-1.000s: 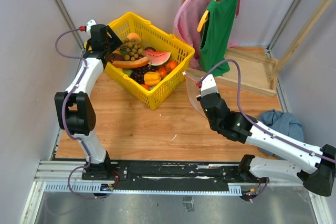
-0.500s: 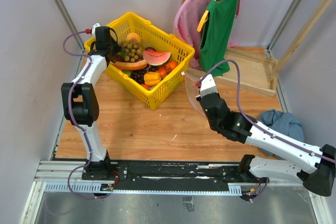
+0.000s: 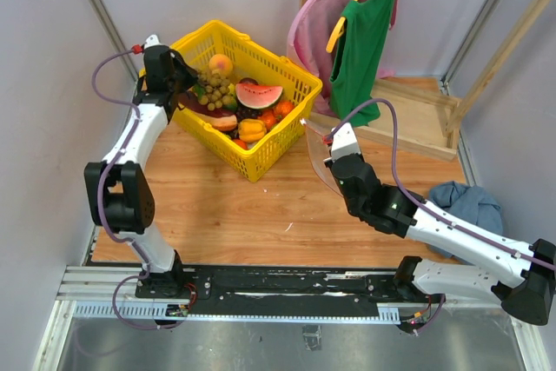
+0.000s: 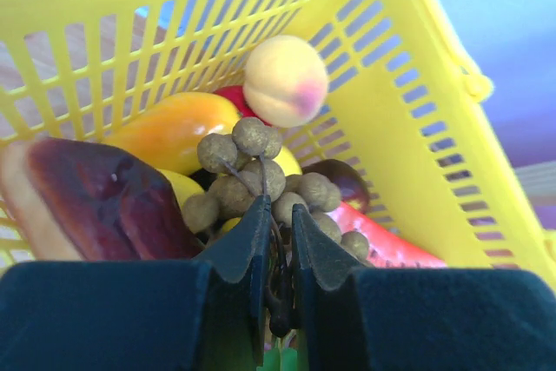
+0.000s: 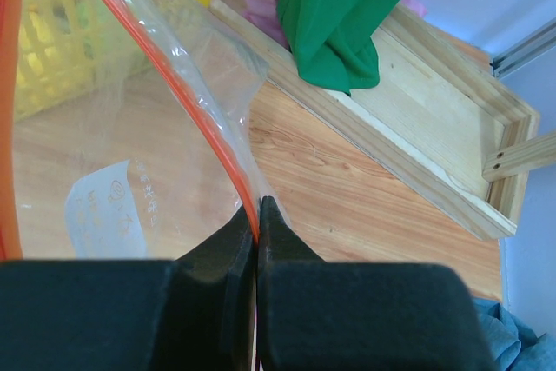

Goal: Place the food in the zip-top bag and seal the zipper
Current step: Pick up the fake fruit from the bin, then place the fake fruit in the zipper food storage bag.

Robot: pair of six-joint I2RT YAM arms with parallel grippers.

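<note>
The food lies heaped in a yellow mesh basket (image 3: pixel 261 54) at the back left. My left gripper (image 4: pixel 276 206) reaches into it and is shut on the dark stem of the olive-brown grape bunch (image 4: pixel 252 175); from above, the grape bunch (image 3: pixel 217 84) sits just right of that left gripper (image 3: pixel 184 91). A peach (image 4: pixel 285 80), a watermelon slice (image 3: pixel 259 96) and a yellow pepper (image 3: pixel 252 130) lie around it. My right gripper (image 5: pixel 258 206) is shut on the orange-red zipper (image 5: pixel 187 106) of the clear zip-top bag (image 5: pixel 130 154), holding the zip-top bag (image 3: pixel 317 158) up with its mouth towards the basket.
A wooden rack (image 3: pixel 417 115) with pink and green garments (image 3: pixel 360 36) on hangers stands at the back right. A blue cloth (image 3: pixel 465 202) lies at the right edge. Grey walls close in on both sides.
The left gripper's jaws have closed on the grape bunch's stem. The left arm shifted at the basket's edge and the fruit there moved a little. The right arm and bag held still.
</note>
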